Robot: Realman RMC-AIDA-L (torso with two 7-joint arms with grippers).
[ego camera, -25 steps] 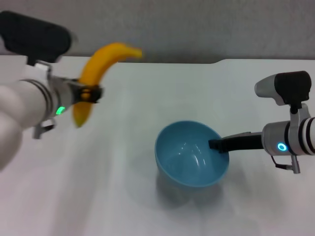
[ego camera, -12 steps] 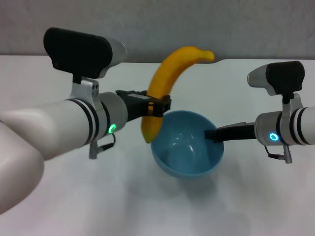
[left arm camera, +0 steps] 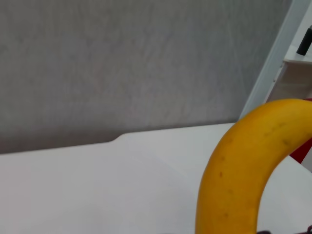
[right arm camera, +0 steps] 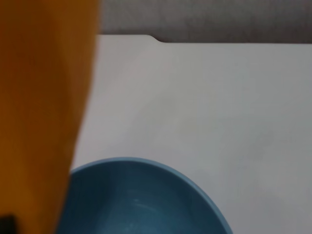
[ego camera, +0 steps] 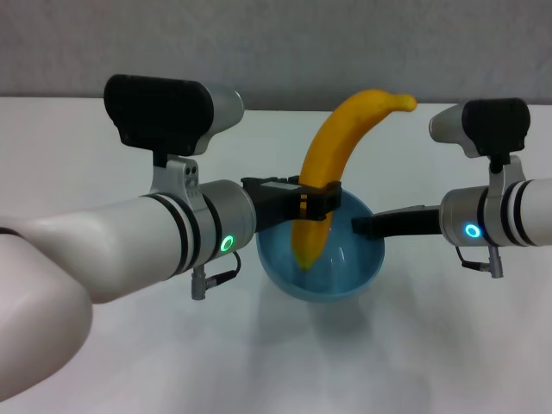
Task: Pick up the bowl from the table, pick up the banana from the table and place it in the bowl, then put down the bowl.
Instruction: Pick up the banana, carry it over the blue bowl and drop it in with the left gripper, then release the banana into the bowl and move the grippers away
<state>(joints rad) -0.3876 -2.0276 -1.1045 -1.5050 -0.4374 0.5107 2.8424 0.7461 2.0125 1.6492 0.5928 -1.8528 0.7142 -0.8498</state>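
The light blue bowl (ego camera: pixel 349 263) is held above the white table (ego camera: pixel 86 155) by my right gripper (ego camera: pixel 362 227), which is shut on its right rim. My left gripper (ego camera: pixel 317 200) is shut on the yellow banana (ego camera: pixel 341 142) around its middle. The banana stands nearly upright, its lower end inside the bowl and its upper end curving up to the right. The banana fills part of the left wrist view (left arm camera: pixel 239 170) and the right wrist view (right arm camera: pixel 39 107). The bowl's rim shows in the right wrist view (right arm camera: pixel 156 195).
The table's far edge with its shallow notch (right arm camera: pixel 158 39) lies behind the bowl, against a grey wall (ego camera: pixel 276 43). Bare white tabletop lies in front of the bowl (ego camera: pixel 328 362).
My left arm has carried the banana rightward from the table's left side to over the bowl, and its lower end now dips inside. The bowl has shifted slightly left and up.
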